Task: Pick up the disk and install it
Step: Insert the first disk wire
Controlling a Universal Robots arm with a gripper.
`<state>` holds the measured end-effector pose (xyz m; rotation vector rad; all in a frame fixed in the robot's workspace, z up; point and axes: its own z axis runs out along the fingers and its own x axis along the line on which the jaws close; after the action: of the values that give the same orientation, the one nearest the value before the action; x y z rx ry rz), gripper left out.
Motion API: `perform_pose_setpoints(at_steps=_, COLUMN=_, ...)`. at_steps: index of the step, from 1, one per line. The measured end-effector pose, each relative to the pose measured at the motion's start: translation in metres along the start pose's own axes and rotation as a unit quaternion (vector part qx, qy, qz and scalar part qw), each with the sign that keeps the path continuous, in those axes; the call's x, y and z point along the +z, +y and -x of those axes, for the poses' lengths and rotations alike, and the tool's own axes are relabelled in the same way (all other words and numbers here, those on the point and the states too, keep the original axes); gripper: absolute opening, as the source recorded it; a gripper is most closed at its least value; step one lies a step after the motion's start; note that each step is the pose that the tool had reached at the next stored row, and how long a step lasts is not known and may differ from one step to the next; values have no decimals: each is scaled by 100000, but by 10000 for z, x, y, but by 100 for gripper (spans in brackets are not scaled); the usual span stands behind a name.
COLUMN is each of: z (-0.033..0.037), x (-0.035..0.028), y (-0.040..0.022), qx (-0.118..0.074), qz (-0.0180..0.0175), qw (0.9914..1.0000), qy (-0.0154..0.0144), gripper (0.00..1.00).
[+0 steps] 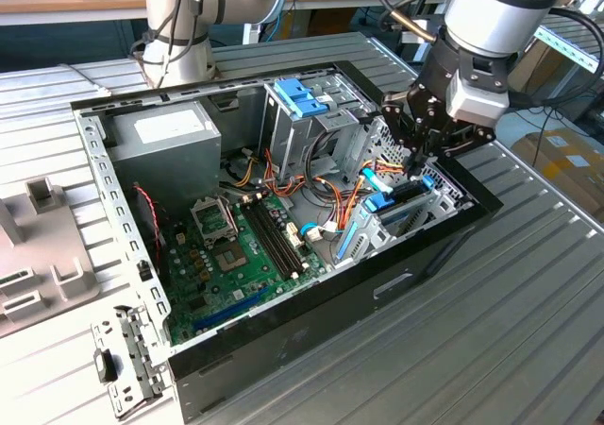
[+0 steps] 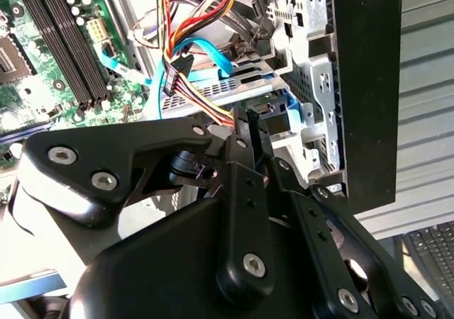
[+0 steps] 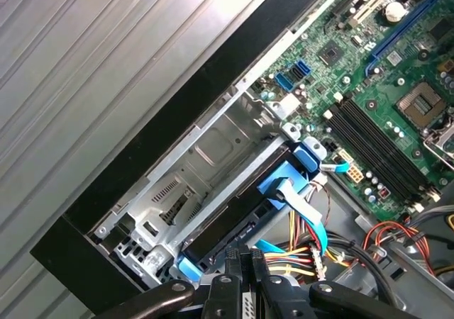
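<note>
Hand (image 1: 422, 157) of the arm is seen lowered into the open computer case (image 1: 444, 241) at the exterior view's right, its dark fingers (image 3: 241, 269) drawn together just above the disk (image 3: 245, 220); whether the disk is touched cannot be told. The disk, dark with bright blue rails, is shown in the first wrist view lying in the metal drive bay (image 3: 206, 156) by the case's black wall. Coloured cables (image 2: 186, 57) and the green motherboard (image 2: 50, 42) are shown beyond the fingers in the second wrist view. The case rests on a ribbed desk (image 1: 528, 321).
</note>
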<state>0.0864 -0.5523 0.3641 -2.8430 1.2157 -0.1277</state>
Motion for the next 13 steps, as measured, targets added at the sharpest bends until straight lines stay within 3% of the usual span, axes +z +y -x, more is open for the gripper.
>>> perform_pose_setpoints(at_steps=13, z=0, x=8, y=0, qx=3413, qz=203, qw=99941, qy=265, gripper=17)
